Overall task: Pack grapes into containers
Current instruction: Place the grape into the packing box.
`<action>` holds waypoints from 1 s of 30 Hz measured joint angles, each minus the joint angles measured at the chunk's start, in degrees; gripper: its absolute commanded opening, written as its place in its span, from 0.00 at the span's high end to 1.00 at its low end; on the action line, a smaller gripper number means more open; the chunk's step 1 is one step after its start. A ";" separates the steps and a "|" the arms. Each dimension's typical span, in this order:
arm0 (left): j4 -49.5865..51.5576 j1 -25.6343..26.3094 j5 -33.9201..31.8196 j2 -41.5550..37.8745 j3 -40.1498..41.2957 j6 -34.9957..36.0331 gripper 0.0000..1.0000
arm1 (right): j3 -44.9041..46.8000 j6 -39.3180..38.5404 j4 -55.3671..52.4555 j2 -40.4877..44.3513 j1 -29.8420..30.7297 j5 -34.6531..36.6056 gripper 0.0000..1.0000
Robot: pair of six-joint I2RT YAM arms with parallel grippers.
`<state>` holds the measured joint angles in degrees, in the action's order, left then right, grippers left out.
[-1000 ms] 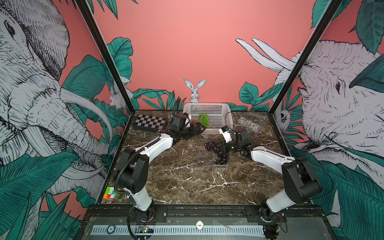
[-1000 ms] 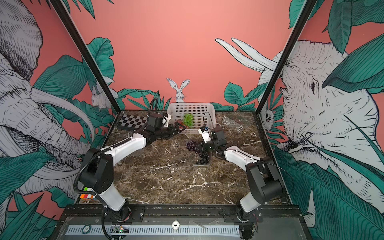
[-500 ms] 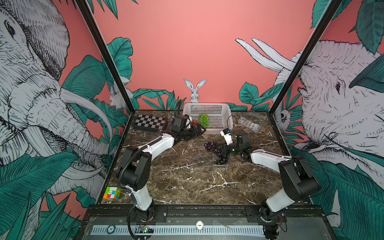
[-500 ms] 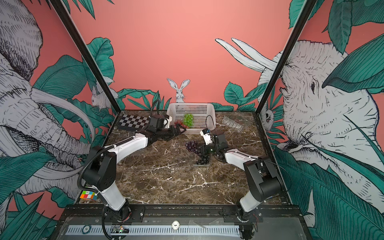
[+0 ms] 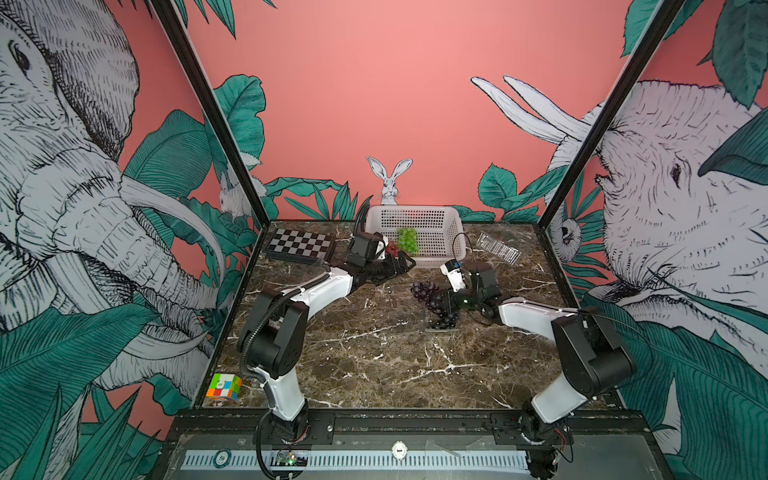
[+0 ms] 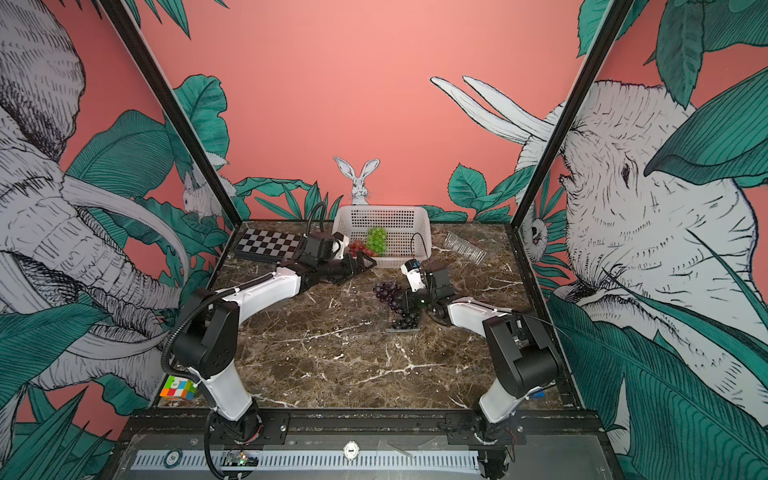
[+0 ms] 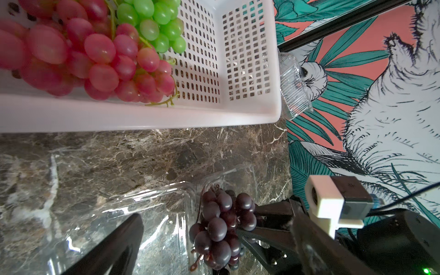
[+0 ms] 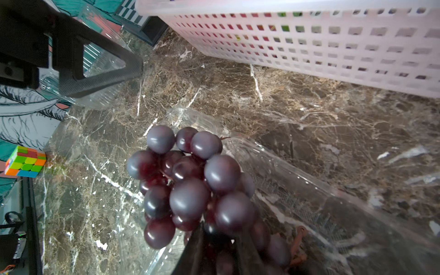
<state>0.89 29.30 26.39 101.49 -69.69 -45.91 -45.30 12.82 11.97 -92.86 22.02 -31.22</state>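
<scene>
A dark purple grape bunch (image 5: 424, 291) (image 8: 190, 185) hangs over the rim of a clear container (image 5: 442, 328) (image 8: 309, 190) at mid-table. My right gripper (image 5: 451, 300) (image 8: 222, 250) is shut on it, its jaws narrowly apart with berries between them. My left gripper (image 5: 401, 264) (image 7: 214, 242) stands wide open by the basket front, over a second clear container (image 7: 119, 209) and holding nothing. Red grapes (image 5: 391, 248) (image 7: 95, 59) and green grapes (image 5: 408, 240) (image 7: 154, 23) lie in the white basket (image 5: 415, 216) (image 7: 142, 119). A third container (image 5: 497, 248) (image 7: 294, 95) lies at the back right.
A folded chessboard (image 5: 300, 244) lies at the back left beside the basket. A colour cube (image 5: 223, 386) sits at the front left corner. Black frame posts and printed walls close in the marble table (image 5: 374, 374) on three sides.
My right gripper has sunk a little with the dark bunch over the container, and its jaws have eased apart slightly. My left arm has sunk a little too.
</scene>
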 measured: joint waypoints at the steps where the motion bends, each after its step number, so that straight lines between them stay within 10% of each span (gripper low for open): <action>1: 0.00 0.17 0.02 0.20 0.02 -0.02 0.01 | -0.17 0.00 -0.13 0.00 -0.02 0.31 0.73; 30: -0.46 1.51 0.66 1.90 0.00 -0.81 0.00 | -0.50 -1.05 -7.32 5.11 -0.46 4.94 0.28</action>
<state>0.43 30.81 27.05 103.39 -69.69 -46.72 -45.80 11.77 4.64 -87.74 21.56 -26.28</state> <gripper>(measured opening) 0.995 0.705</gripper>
